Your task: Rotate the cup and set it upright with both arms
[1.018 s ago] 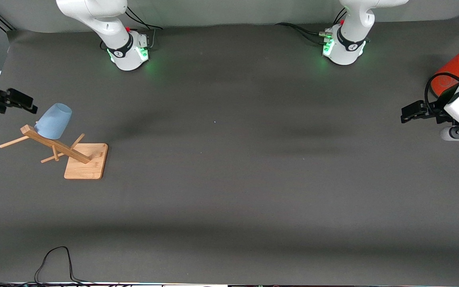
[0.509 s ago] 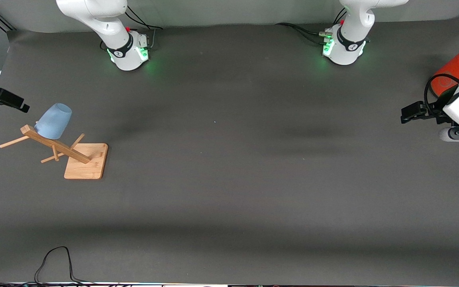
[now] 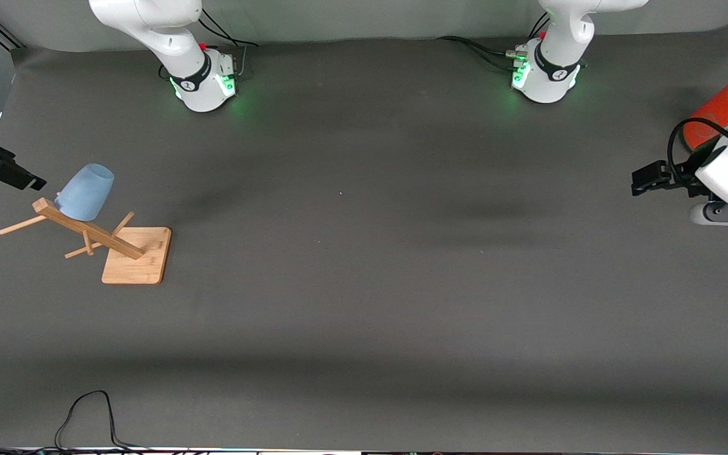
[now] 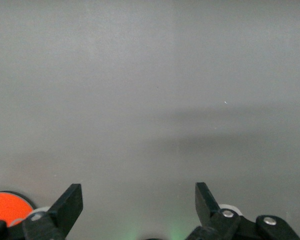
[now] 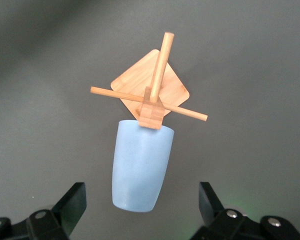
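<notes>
At the right arm's end of the table, the right gripper (image 3: 19, 180) hangs with its jaws spread wide and empty, just beside the cup (image 3: 85, 191), which hangs mouth-down and tilted on a peg of the wooden rack (image 3: 89, 235) near that edge. In the right wrist view the cup (image 5: 140, 170) lies squarely between the two open fingers (image 5: 72, 202), its closed base toward the jaws and its long axis running away from them toward the rack's post (image 5: 152, 112) and its base board (image 5: 132, 80). The right arm is judged far the nearer; a grasp likely means closing across the cup's body. Toward the table's other end, the left gripper (image 3: 645, 179) waits, jaws also wide and empty, well apart from the cup, beside an orange can (image 3: 715, 117) at that edge.
</notes>
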Controlling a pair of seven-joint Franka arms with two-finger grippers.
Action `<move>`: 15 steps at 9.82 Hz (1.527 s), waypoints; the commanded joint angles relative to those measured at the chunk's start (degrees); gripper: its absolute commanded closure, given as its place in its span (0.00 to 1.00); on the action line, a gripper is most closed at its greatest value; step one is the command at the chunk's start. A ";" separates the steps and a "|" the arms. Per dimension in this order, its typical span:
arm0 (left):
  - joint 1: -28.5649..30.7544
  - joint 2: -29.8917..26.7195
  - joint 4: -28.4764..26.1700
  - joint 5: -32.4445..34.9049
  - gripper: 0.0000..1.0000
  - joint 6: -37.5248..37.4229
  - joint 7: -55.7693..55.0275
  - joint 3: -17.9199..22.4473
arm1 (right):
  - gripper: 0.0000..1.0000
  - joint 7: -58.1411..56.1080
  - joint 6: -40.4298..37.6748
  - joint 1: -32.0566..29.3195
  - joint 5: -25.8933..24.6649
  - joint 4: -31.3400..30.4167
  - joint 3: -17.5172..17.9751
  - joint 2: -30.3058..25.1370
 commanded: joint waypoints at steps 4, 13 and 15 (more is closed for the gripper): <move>-0.62 0.63 0.46 1.00 0.00 -0.64 -0.50 0.13 | 0.00 1.42 10.14 0.29 2.79 -10.88 -0.18 0.58; -0.09 0.99 0.46 0.91 0.00 -0.20 -0.15 0.31 | 0.32 1.60 15.51 0.38 4.73 -13.35 -0.18 3.39; 0.00 0.90 0.46 1.00 0.00 0.06 -0.15 0.31 | 0.39 1.60 15.51 0.38 4.73 -13.35 -0.18 3.39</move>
